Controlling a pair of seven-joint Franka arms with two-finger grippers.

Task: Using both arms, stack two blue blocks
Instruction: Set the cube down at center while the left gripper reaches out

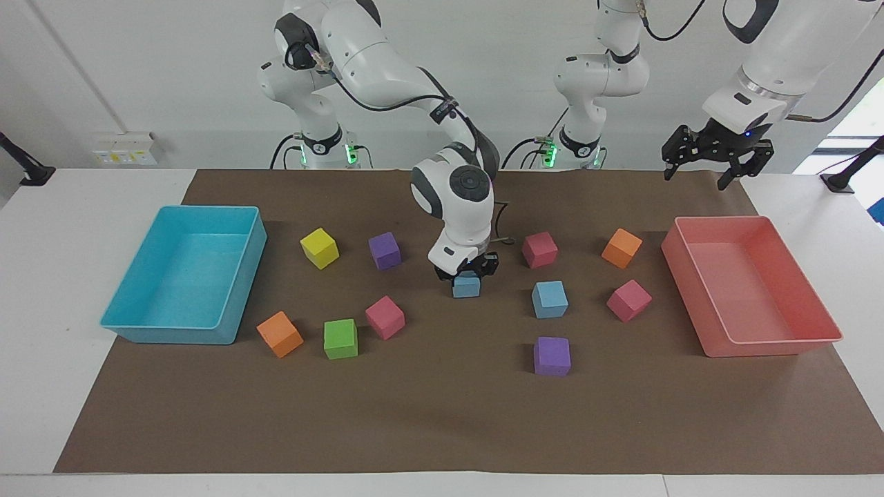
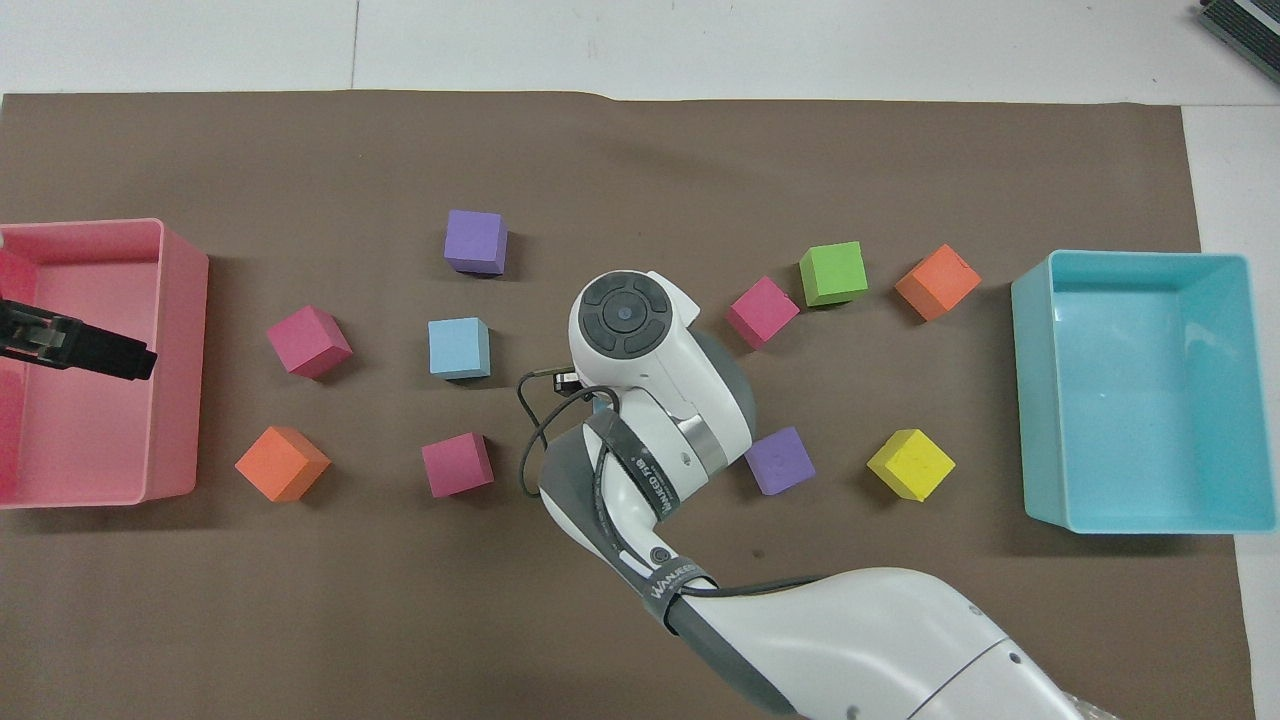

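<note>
Near the middle of the brown paper mat (image 1: 442, 414), the right gripper (image 1: 467, 270) is clenched on one blue block (image 1: 467, 286), its fingers pressed to the cube's two sides; the block looks lifted slightly clear of the mat, though I cannot tell for certain. From overhead the right arm (image 2: 640, 400) covers both gripper and held cube. The second blue block (image 1: 550, 299) sits on the mat, apart from the first, toward the left arm's end; overhead it lies at about nine o'clock from the arm's round wrist cap (image 2: 459, 348). Around this free block, read on the facing view's clock face: a magenta cube (image 1: 539, 249) at twelve, a purple cube (image 1: 552, 355) at six, another magenta cube (image 1: 628, 300) at three, and an orange cube (image 1: 621, 248) at about two. The left gripper (image 1: 715, 164) hangs in the air over the pink tray (image 1: 773, 342), its fingers released and spread wide, holding nothing; the left arm waits. Toward the right arm's end stand a yellow cube (image 1: 320, 248), a purple cube (image 1: 385, 250), a magenta cube (image 1: 385, 317), a green cube (image 1: 340, 338), an orange cube (image 1: 280, 333) and the turquoise tray (image 1: 166, 331).
</note>
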